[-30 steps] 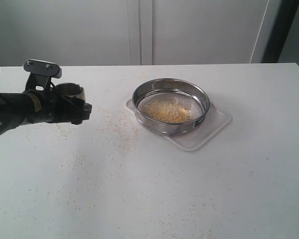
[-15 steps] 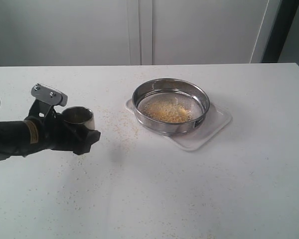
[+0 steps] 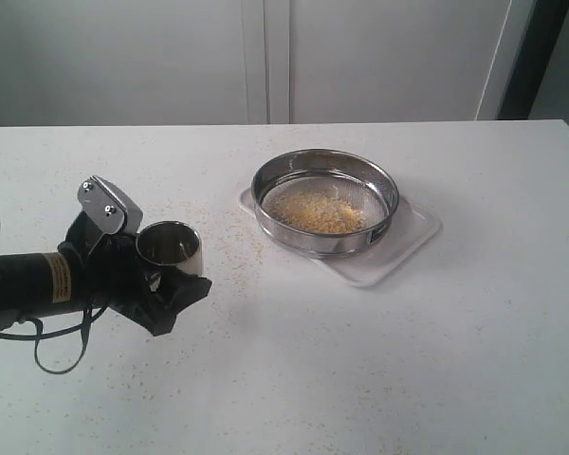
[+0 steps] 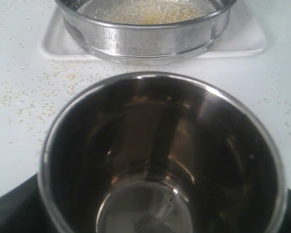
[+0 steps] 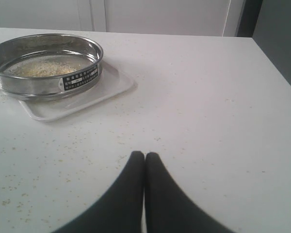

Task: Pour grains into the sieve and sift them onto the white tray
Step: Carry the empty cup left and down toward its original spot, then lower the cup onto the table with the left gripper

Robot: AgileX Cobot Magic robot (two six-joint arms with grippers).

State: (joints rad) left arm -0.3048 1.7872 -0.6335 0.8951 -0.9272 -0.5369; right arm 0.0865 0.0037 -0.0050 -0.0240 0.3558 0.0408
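empty cup (image 3: 171, 245) held apart from sieve (image 3: 313, 243)
left gripper (image 3: 163, 282) clamped on the cup; right gripper (image 5: 144, 167) pressed together over the table (image 5: 208, 121); grains (image 3: 315, 214) lie in the sieve on the white tray (image 3: 413, 231).

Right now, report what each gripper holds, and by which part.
The left gripper clasps the small rounded shiny steel cup, seemingly empty, by its outer wall below the rim. The right gripper, jaws shut together, holds nothing.

Sieve (image 5: 34, 83) label (image 5: 80, 77): no legible txt
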